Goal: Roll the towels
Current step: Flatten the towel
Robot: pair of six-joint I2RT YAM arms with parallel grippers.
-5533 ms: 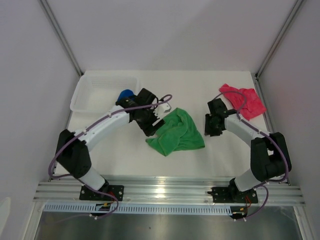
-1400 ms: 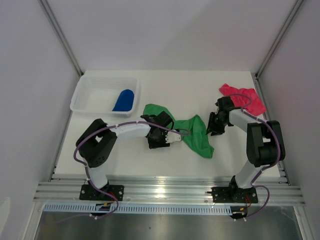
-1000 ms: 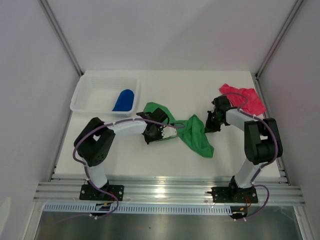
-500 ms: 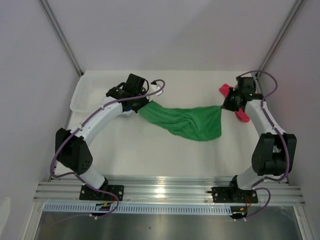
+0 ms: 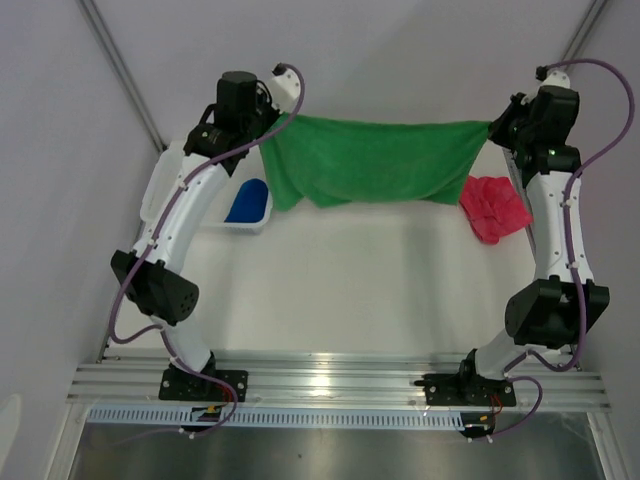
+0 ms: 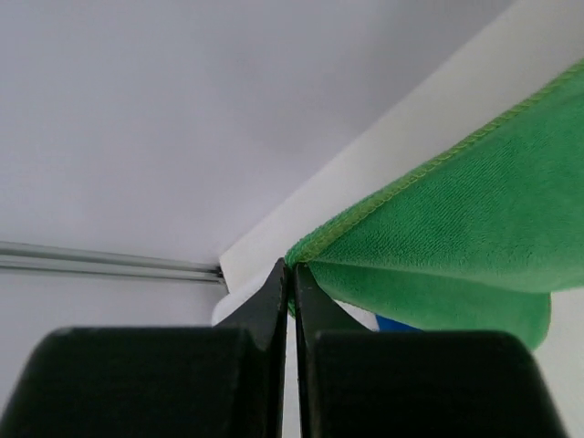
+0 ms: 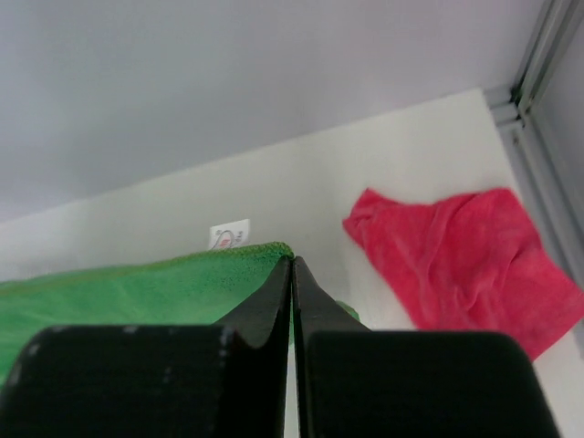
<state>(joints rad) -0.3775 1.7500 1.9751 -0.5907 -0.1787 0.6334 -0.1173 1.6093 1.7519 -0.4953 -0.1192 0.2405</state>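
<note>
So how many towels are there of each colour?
green towel: 1
blue towel: 1
pink-red towel: 1
Total: 3 towels

Green towel (image 5: 370, 165) fuzzy cloth, table (image 5: 350, 290) smooth matt, pink-red towel (image 5: 495, 207) plush
</note>
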